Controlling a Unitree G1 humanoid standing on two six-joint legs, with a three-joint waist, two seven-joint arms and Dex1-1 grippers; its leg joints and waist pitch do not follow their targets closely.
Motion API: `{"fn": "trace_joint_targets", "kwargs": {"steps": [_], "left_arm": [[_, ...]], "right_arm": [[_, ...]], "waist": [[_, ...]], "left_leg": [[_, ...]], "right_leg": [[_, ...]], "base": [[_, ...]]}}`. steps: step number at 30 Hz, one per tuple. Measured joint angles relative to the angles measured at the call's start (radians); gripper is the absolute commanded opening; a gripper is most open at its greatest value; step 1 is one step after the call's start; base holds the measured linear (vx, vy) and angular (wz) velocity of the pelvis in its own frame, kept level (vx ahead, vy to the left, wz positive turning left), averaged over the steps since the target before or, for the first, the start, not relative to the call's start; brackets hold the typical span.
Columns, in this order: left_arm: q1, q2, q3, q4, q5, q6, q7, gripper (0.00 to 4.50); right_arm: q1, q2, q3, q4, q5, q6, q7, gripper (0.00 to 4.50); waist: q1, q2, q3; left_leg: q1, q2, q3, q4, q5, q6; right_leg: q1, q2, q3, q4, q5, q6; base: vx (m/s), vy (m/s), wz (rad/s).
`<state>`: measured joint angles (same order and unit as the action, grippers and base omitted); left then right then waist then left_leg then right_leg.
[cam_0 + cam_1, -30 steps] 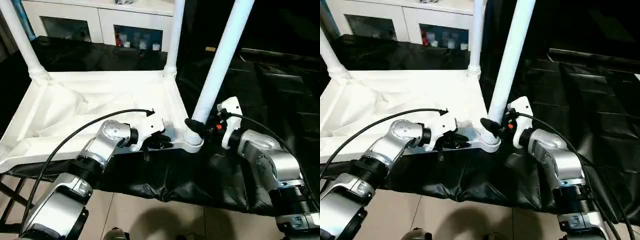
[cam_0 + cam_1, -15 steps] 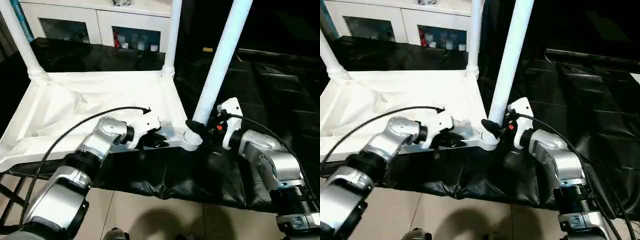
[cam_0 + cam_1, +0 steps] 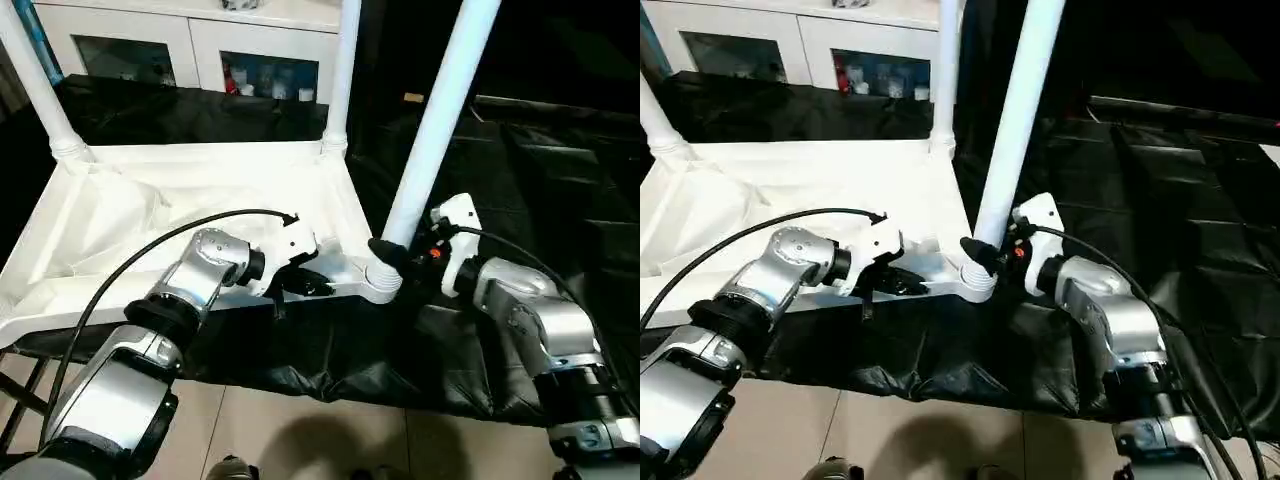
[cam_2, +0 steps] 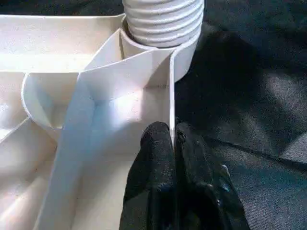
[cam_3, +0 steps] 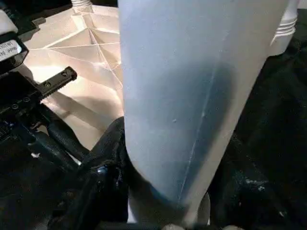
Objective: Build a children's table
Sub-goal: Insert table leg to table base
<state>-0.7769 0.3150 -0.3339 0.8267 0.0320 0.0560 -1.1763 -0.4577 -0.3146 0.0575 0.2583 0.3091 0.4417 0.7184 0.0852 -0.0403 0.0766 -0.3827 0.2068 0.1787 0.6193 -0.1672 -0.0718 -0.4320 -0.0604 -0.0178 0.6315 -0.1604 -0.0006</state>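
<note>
The children's table top (image 3: pixel 200 190) lies upside down on black cloth, its ribbed underside facing up. Legs stand in the far left socket (image 3: pixel 40 90) and the far right socket (image 3: pixel 342 80). A third leg (image 3: pixel 430 130) rises tilted from the near right corner socket (image 3: pixel 382 285), and its ridged collar (image 4: pixel 163 19) sits in the socket. My left gripper (image 3: pixel 310 283) is shut on the table top's thin near rim (image 4: pixel 171 96), just beside that socket. My right gripper (image 3: pixel 385 250) is shut on the leg's base (image 5: pixel 192 96), with one black finger (image 5: pixel 108 143) against its side.
A white cabinet (image 3: pixel 200 50) with glass doors stands behind the work. Black cloth (image 3: pixel 520 180) covers the surface to the right and hangs over the near edge. Tiled floor (image 3: pixel 300 430) lies below, and a dark frame (image 3: pixel 20 390) shows at the lower left.
My left gripper's fingers have closed onto the table top's rim, and the left forearm has shifted a little. The right gripper keeps its hold on the leg.
</note>
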Motion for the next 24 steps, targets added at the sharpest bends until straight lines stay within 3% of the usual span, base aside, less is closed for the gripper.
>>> {"fn": "trace_joint_targets", "kwargs": {"steps": [12, 20, 24], "left_arm": [[0.073, 0.025, 0.022, -0.134, -0.001, 0.063, 0.020, 0.00], [0.121, 0.032, 0.032, -0.219, -0.003, 0.100, 0.034, 0.00], [0.132, 0.031, 0.032, -0.230, -0.002, 0.111, 0.045, 0.00]], "right_arm": [[-0.010, 0.023, -0.006, 0.048, 0.003, -0.041, 0.014, 1.86], [0.005, 0.038, -0.041, 0.087, 0.050, -0.057, 0.043, 1.86], [0.028, 0.043, -0.059, 0.098, 0.071, -0.082, 0.055, 1.86]], "waist": [[-0.012, 0.000, 0.000], [-0.020, -0.001, -0.002], [-0.017, 0.002, -0.010]], "left_leg": [[0.001, 0.000, 0.001, -0.004, 0.000, 0.000], [0.001, 0.000, 0.001, -0.006, 0.000, 0.000], [0.001, -0.001, 0.002, -0.010, 0.000, 0.000]], "right_leg": [[-0.002, 0.000, 0.000, 0.000, 0.000, 0.000], [-0.002, 0.000, 0.000, -0.002, 0.000, 0.000], [-0.002, 0.000, 0.000, -0.004, 0.000, -0.001]], "base": [[0.000, 0.000, 0.00], [0.000, 0.000, 0.00], [0.000, 0.000, 0.00]]}}
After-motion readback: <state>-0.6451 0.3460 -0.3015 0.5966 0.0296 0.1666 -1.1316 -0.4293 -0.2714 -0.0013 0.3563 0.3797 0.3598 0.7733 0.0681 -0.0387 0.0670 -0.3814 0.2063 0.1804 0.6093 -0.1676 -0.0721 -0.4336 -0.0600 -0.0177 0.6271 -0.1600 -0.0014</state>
